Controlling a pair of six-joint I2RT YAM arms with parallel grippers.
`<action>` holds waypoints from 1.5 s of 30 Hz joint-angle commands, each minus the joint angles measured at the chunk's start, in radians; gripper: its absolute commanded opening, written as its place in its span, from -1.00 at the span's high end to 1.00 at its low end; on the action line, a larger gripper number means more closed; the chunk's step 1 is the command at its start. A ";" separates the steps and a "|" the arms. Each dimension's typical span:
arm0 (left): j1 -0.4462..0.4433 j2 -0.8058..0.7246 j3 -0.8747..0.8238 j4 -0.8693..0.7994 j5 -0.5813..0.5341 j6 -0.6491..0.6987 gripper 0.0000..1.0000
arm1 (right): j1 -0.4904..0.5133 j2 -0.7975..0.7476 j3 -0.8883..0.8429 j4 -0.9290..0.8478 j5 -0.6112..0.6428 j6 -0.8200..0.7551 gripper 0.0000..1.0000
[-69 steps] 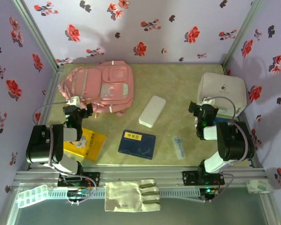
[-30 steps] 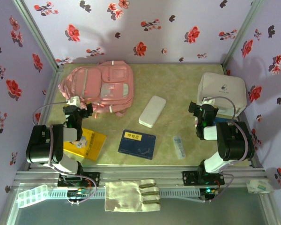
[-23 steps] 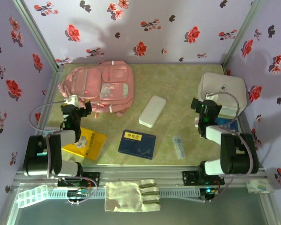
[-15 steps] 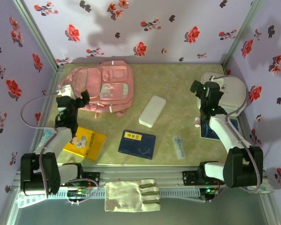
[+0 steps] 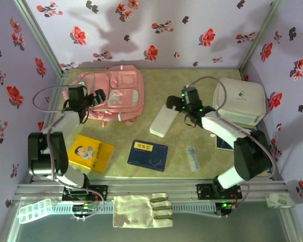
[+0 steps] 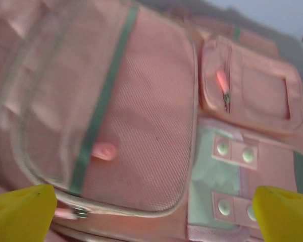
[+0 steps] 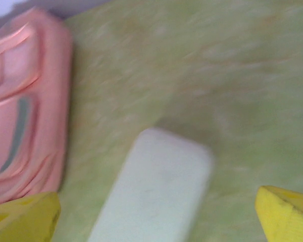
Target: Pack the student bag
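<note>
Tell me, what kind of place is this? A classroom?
Probably a small robot practice booth, not a classroom. Flowery walls box in one table, the left arm and right arm are bolted at its near edge, and a pink backpack, yellow book and blue book lie ready.

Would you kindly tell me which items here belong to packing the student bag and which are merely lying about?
Likely for the job: student bag, white case, yellow book, blue booklet, clear tube.
Seemingly lying about: white hard box, pale cloth on the front rail, clear plastic tray.
</note>
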 commanded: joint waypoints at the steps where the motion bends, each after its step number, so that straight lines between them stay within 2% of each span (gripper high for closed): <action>1: -0.015 0.089 0.082 -0.008 0.150 -0.054 -0.99 | 0.104 0.089 0.070 0.116 -0.058 0.021 -0.98; 6: -0.017 0.168 0.203 -0.077 0.151 -0.031 -0.96 | 0.225 0.274 0.212 0.173 -0.138 0.077 -0.75; 11: -0.009 0.200 0.297 -0.179 0.114 0.038 -0.97 | 0.301 0.405 0.343 0.201 -0.177 0.113 -0.73; 14: 0.015 0.248 0.343 -0.224 0.073 0.065 -0.99 | 0.320 0.475 0.408 0.212 -0.214 0.142 -0.72; 19: 0.067 0.365 0.440 -0.326 0.074 0.113 -0.98 | 0.332 0.582 0.494 0.220 -0.260 0.176 -0.70; 23: 0.072 0.424 0.481 -0.391 0.100 0.141 -0.98 | 0.329 0.655 0.566 0.189 -0.248 0.161 -0.70; 29: 0.059 0.464 0.482 -0.450 0.163 0.135 -0.89 | 0.283 0.725 0.619 0.105 -0.181 0.147 -0.69; 34: -0.012 0.430 0.471 -0.522 0.173 0.157 -0.87 | 0.207 0.752 0.653 -0.016 -0.084 0.118 -0.69; 40: -0.085 0.345 0.408 -0.544 0.174 0.119 -0.84 | 0.092 0.758 0.639 -0.036 -0.037 0.081 -0.70; 42: -0.108 0.324 0.385 -0.526 0.195 0.097 -0.84 | 0.054 0.766 0.652 -0.032 -0.056 0.080 -0.70; 45: -0.183 0.328 0.439 -0.594 0.212 0.171 -0.84 | 0.026 0.788 0.761 -0.108 -0.099 0.048 -0.70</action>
